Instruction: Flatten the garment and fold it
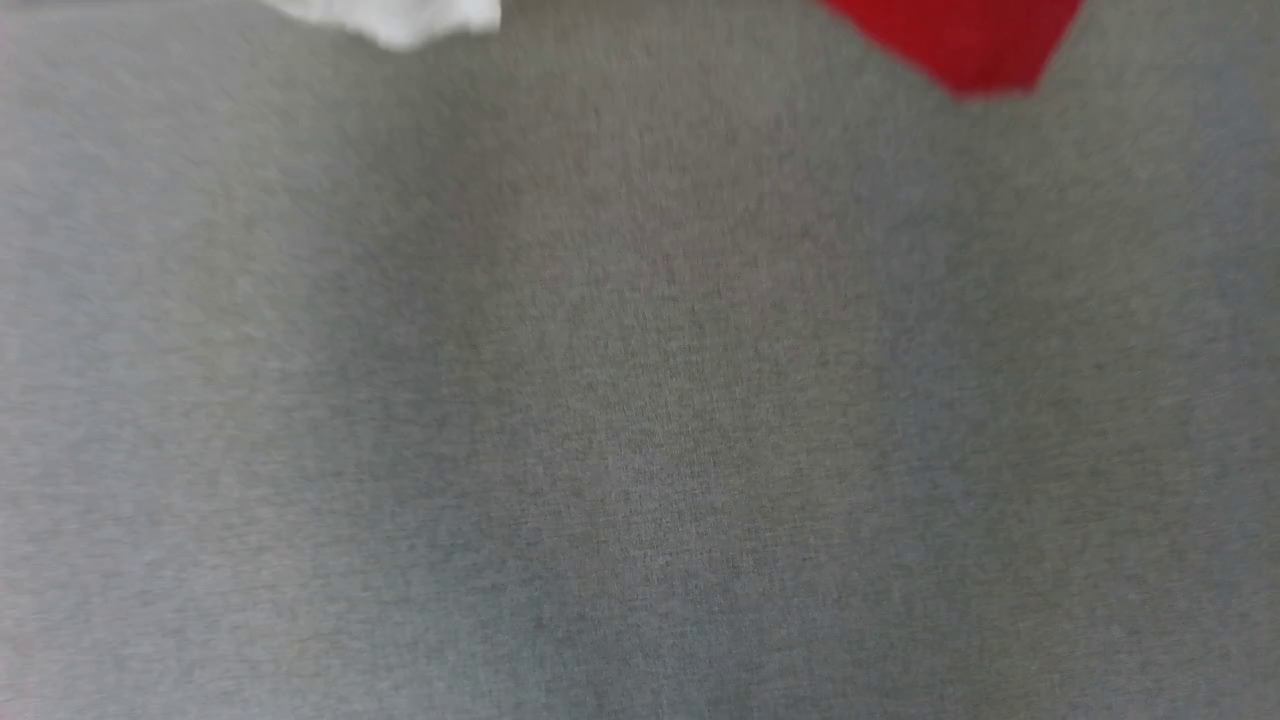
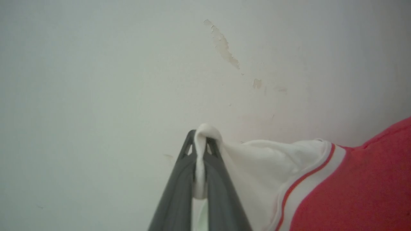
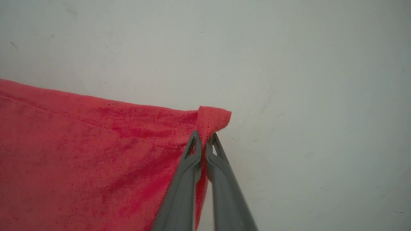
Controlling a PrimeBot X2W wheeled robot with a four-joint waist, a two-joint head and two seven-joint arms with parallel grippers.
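Garment [image 2: 353,192] hangs stretched between both grippers: the left gripper [image 2: 200,141] is clenched on a white sleeve edge, and the right gripper [image 3: 204,138] pinches a red corner. In the blurred head view its tips show at eleven and one o'clock, seemingly clear of the grey surface [image 1: 640,400]. The jersey is light and limp, so it will sag and swing; hems and seams give the surest hold.

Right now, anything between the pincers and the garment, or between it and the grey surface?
Nothing visible. The left pincer is shut on the white sleeve of the garment, and the right pincer is shut on a red corner. In the blurred head view, nothing lies on the grey surface.
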